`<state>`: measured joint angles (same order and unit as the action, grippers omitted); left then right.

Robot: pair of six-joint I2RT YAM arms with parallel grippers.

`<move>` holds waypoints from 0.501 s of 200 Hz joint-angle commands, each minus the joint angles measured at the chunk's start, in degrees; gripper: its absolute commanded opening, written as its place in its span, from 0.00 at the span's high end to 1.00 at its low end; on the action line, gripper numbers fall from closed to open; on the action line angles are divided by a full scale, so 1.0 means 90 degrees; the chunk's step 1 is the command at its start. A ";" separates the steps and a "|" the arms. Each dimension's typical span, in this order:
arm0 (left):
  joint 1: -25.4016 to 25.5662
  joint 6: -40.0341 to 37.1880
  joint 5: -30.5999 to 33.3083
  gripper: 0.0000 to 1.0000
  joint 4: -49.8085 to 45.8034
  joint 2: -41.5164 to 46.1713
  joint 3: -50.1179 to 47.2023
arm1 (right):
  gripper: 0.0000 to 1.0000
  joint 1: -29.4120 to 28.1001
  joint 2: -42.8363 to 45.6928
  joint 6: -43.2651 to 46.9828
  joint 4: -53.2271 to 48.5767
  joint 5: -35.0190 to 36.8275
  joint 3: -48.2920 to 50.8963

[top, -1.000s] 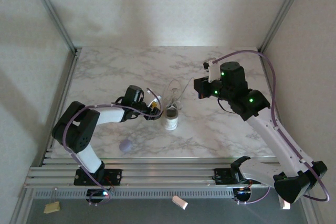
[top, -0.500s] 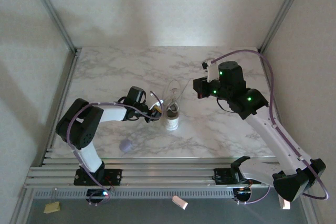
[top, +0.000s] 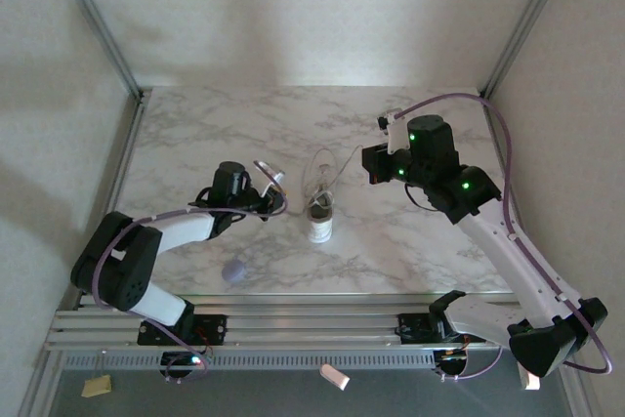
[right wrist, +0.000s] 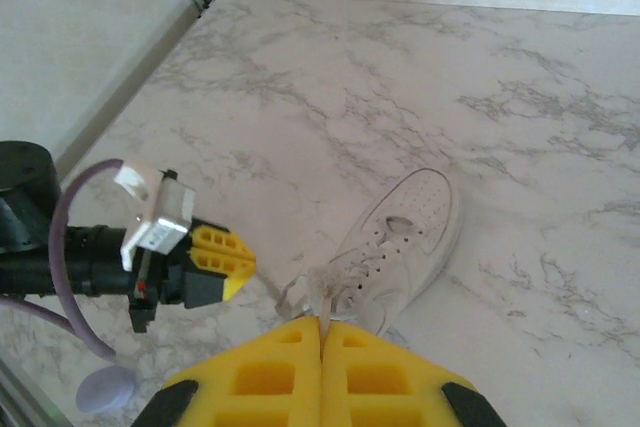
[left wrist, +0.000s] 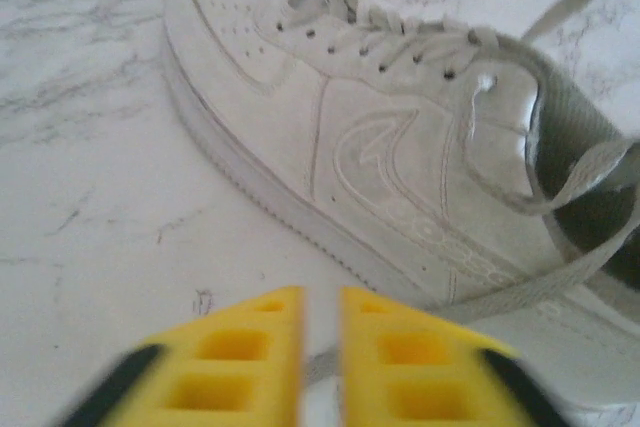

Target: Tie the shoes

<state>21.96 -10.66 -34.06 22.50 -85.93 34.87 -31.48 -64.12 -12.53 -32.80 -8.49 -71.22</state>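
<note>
The white sneaker [top: 319, 204] lies mid-surface [top: 205, 134], toe pointing away from the arm bases, between the two tools. The right tool [right wrist: 321, 342] is pressed together on a lace [right wrist: 326, 305] rising from the eyelets. The left tool [left wrist: 320, 347] is nearly closed, with no strand pinched. The strands are best drawn outward evenly and slowly, so the shoe does not skid. The left fingertips [left wrist: 235, 352] are blurred and cropped.
</note>
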 commanded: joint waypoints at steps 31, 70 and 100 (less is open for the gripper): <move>0.0332 -0.0836 -0.0383 0.18 -0.1455 -0.0098 0.0813 | 1.00 0.0031 0.0022 0.0293 -0.0220 0.0171 -0.0291; 0.0258 -0.2311 0.1293 0.15 -0.1667 0.0564 0.0681 | 1.00 0.0045 -0.0043 0.0445 -0.0348 0.0082 -0.0366; 0.0142 -0.3046 0.0721 0.17 -0.2131 0.0662 0.0643 | 1.00 0.0061 -0.0044 0.0428 -0.0323 -0.0032 -0.0325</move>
<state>23.86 -29.39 -27.03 8.27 -80.68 41.08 -31.33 -64.34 -9.67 -34.81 -7.99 -72.86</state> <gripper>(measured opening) 0.843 0.061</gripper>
